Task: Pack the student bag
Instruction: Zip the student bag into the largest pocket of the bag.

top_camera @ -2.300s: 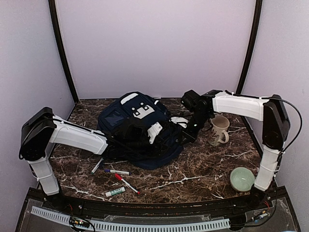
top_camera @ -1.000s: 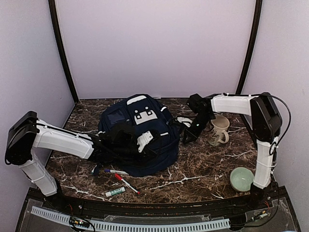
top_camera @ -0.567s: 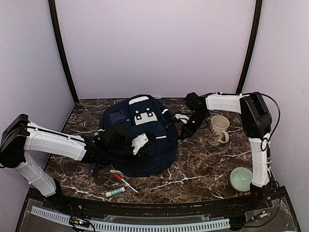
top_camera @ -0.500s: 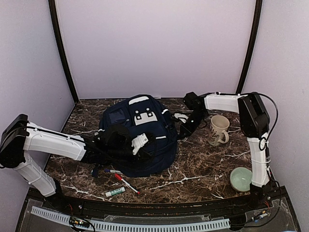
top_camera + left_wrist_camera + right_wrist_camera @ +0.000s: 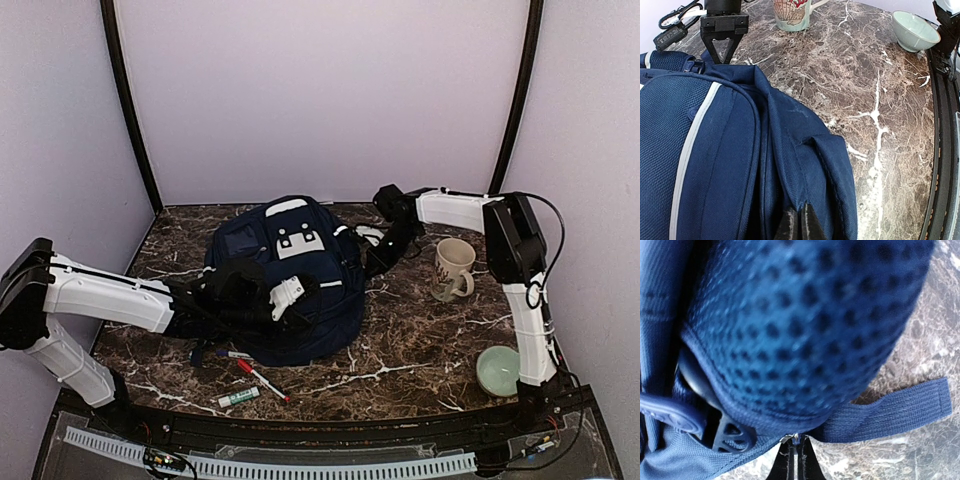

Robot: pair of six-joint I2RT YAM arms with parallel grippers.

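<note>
Squarely between two robot arms, the navy student bag (image 5: 320,315) lies flat on the marble tabletop (image 5: 420,340), at its middle and leaning toward the far edge, white patch facing up. It is apparently pinned from both sides so that its opening can be worked. The left fingers (image 5: 788,225) are pressed together on a fold of blue fabric along the bag's near-left side, a pinch that looks meant to anchor the cloth. The right fingers (image 5: 786,465) are likewise clamped tight at the bag's far-right flank, just under a padded mesh strap (image 5: 805,325). A small metallic glint sits at their tips, but whether that is a zip pull cannot be told. The left arm (image 5: 100,292) reaches low and nearly level from the near-left corner. The right arm (image 5: 450,208) rises from the near-right corner, folds high along the right edge and runs back across the far side, its wrist dipping down to the bag. The likely contents wait outside: several markers (image 5: 252,380) lie along the near edge just beside the bag, a patterned mug (image 5: 451,268) stands toward the right edge, and a pale green bowl (image 5: 500,370) sits by the near-right corner. Packing, by the look of it, has yet to begin.
</note>
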